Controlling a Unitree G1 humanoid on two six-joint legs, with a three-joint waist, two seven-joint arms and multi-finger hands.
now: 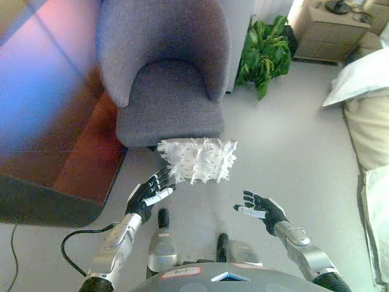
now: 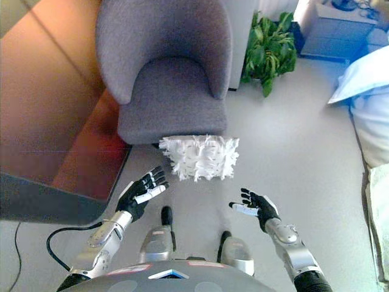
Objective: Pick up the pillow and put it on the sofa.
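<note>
One shaggy white pillow (image 1: 197, 159) lies on the floor (image 1: 285, 146) against the front edge of one grey sofa (image 1: 167, 73). Two hands: left hand (image 1: 151, 196) at its 7 o'clock, right hand (image 1: 261, 208) at 4 o'clock, both palms inward, fingers released, holding nothing.

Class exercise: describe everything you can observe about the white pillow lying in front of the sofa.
The pillow is white, roughly rectangular and shaggy, covered in short tufts that look like soft fringed fabric. It lies flat on the pale grey floor, its far edge at the front of the grey sofa. Neither robot hand holds it: the left robot hand is open close to its near left corner, the right robot hand open and apart from it.
</note>
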